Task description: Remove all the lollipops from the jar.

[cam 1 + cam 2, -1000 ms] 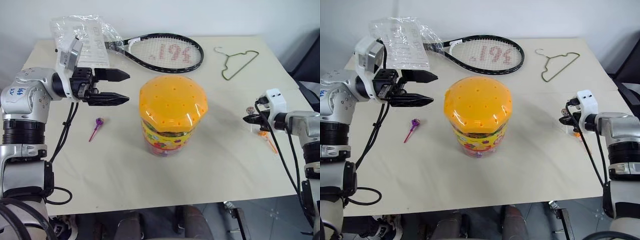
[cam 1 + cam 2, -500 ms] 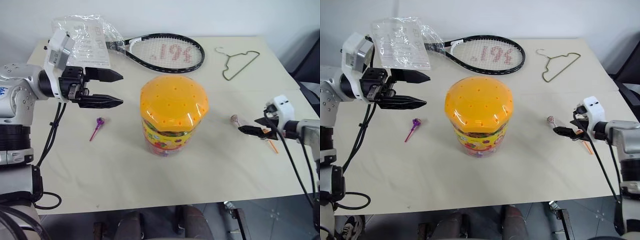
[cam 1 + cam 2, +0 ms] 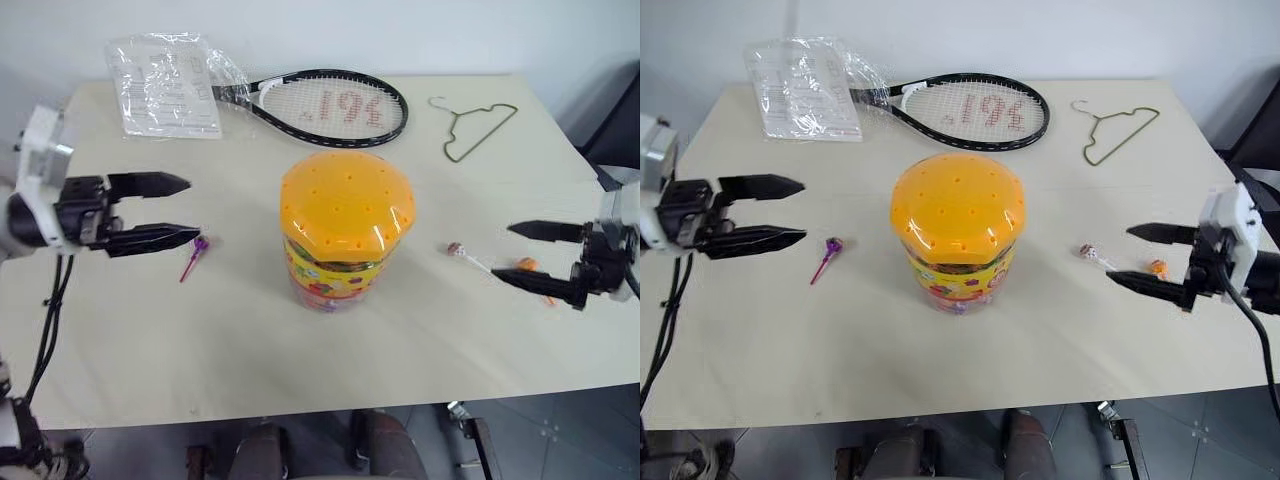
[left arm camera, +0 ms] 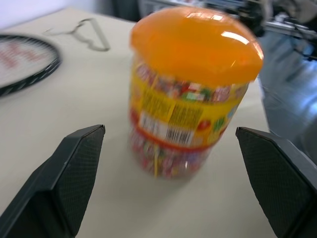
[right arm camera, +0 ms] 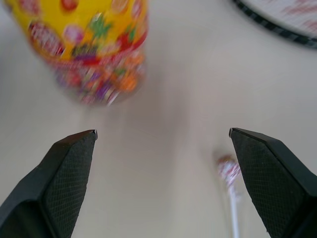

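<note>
The jar (image 3: 346,232), a clear tub with an orange domed lid, stands upright mid-table with its lid on. A purple lollipop (image 3: 198,244) lies on the table to its left. Just left of that candy, my left gripper (image 3: 193,210) hovers open and empty, pointing at the jar (image 4: 193,89). To the right of the jar lie a pinkish-white swirl lollipop (image 3: 454,248) and an orange lollipop (image 3: 527,265). My right gripper (image 3: 500,250) is open and empty, its fingers well above the table. The swirl lollipop (image 5: 229,171) lies a little beyond its fingertips.
A tennis racket (image 3: 330,105) lies behind the jar. A wire hanger (image 3: 475,125) is at the back right and a clear plastic bag with paper (image 3: 165,80) at the back left. The table's (image 3: 300,370) front edge is near.
My right gripper has opened and pulled back to the right, leaving the swirl lollipop lying on the table. My left gripper, still open, has drawn back to the left.
</note>
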You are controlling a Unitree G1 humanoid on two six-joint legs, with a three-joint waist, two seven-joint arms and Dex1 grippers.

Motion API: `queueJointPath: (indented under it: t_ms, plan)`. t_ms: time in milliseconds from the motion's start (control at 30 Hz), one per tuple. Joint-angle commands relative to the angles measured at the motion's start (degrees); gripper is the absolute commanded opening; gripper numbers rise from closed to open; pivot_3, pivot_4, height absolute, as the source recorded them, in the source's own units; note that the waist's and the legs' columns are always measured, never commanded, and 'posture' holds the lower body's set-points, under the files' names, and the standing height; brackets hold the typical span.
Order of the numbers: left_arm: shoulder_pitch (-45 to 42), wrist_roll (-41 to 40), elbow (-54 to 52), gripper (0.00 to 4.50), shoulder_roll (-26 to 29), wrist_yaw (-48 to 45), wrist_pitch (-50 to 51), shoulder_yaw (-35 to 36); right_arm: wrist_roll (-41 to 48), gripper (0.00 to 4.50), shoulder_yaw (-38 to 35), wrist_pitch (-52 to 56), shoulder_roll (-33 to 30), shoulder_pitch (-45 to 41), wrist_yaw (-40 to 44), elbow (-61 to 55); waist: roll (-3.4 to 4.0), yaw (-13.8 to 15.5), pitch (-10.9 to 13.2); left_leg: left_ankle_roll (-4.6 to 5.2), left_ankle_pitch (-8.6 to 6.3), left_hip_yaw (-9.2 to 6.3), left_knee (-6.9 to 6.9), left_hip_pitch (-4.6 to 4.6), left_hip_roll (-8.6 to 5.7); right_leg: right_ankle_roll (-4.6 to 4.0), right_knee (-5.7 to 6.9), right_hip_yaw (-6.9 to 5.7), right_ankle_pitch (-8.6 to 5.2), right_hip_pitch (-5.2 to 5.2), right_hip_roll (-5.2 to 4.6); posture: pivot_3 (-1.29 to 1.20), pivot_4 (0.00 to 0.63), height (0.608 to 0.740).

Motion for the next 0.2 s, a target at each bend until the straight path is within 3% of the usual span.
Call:
queueJointPath:
  t_ms: [33, 200]
  plan:
    - [4.75, -1.28, -3.46, 4.5, 0.45, 1.43, -1.58, 5.91, -0.44, 4.47, 1.13, -2.31, -0.24, -1.32, 0.08, 0.8, 0.0, 0.13, 0.0, 0.0, 0.0, 0.01, 0.01, 0.02, 0.0, 0.0, 0.02, 0.02, 0.0, 0.01, 0.0, 0.0, 0.15, 0.74]
    - [10.27, -3.76, -8.58, 4.5, -1.77, 3.9, -2.76, 10.56, 0.42, 4.47, 2.81, -1.81, 1.27, -3.31, -2.2, 0.79, 0.0, 0.56, 0.0, -0.02, -0.01, 0.02, 0.01, 0.05, 0.02, -0.02, 0.04, 0.06, 0.01, 0.0, -0.01, 0.0, 0.15, 0.74]
